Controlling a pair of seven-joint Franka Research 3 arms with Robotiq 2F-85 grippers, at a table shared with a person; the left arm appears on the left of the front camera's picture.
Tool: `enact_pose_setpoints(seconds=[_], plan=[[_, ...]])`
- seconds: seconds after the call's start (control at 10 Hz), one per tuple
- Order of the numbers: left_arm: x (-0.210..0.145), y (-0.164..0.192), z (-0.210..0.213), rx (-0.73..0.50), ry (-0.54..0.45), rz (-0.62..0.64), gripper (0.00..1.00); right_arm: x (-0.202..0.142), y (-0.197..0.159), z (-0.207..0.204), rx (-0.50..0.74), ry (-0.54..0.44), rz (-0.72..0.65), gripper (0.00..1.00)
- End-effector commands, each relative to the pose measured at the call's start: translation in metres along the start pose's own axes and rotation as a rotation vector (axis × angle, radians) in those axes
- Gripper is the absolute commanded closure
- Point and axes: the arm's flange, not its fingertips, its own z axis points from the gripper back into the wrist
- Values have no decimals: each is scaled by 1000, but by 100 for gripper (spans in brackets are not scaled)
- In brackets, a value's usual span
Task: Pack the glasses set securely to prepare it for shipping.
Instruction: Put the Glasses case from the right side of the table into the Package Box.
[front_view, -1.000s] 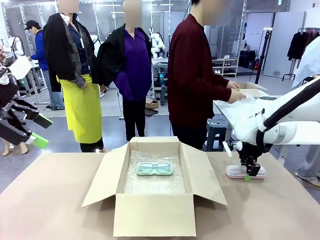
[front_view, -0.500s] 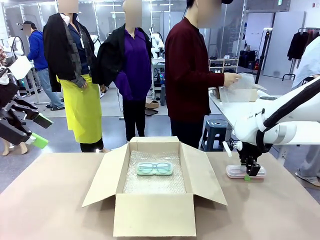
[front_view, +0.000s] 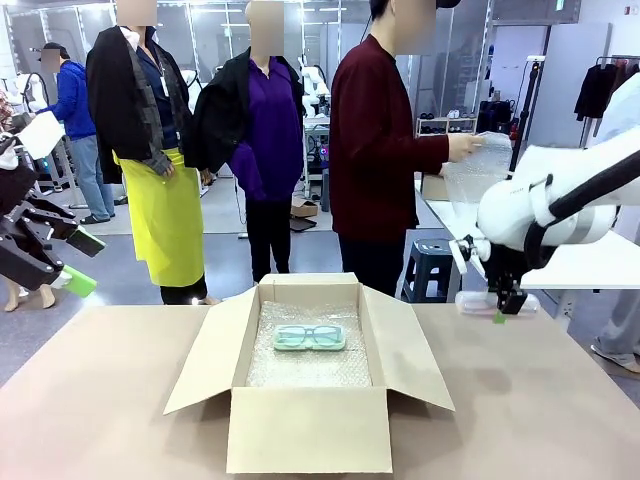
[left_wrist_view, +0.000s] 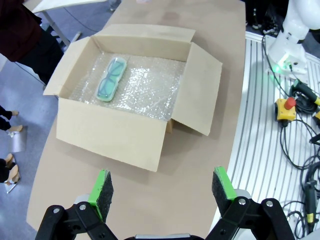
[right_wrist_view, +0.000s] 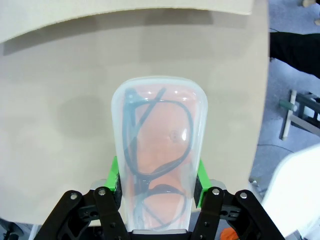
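The right gripper (front_view: 511, 298) pinches the pale pink case (front_view: 480, 303) between its green pads and holds it above the table (front_view: 100, 400), to the right of the open cardboard box (front_view: 310, 430). Dark-rimmed spectacles (right_wrist_view: 160, 130) show through its clear lid. The mint green case (front_view: 310, 338) lies on bubble wrap (front_view: 310, 370) inside the box, toward its far wall. Left of the box, the left gripper (front_view: 83, 262) hangs with fingers spread wide, gripping nothing. Beyond the box, a person's hand (front_view: 463, 148) holds a bubble wrap sheet (front_view: 480, 178)
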Motion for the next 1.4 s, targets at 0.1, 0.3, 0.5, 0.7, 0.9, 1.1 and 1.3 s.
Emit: enact_pose_setpoints(seconds=[0.1,0.3,0.5,0.7,0.9,1.1,1.3], plan=[[0,0,2,-14,-6,-17,0,16,9,26,1,38,-58,36],[0,0,2,-14,-6,-17,0,38,15,51,17,8,-43,36],[0,0,2,-14,-6,-17,0,73,25,74,-1,11,-39,36],[0,0,2,-14,-6,-17,0,121,36,85,15,-12,-34,36],[0,0,2,-14,-6,-17,0,177,40,80,13,8,3,36],[0,0,2,-14,-6,-17,0,237,48,69,26,-25,26,36],[0,0,2,-14,-6,-17,0,287,61,50,41,-4,43,36]])
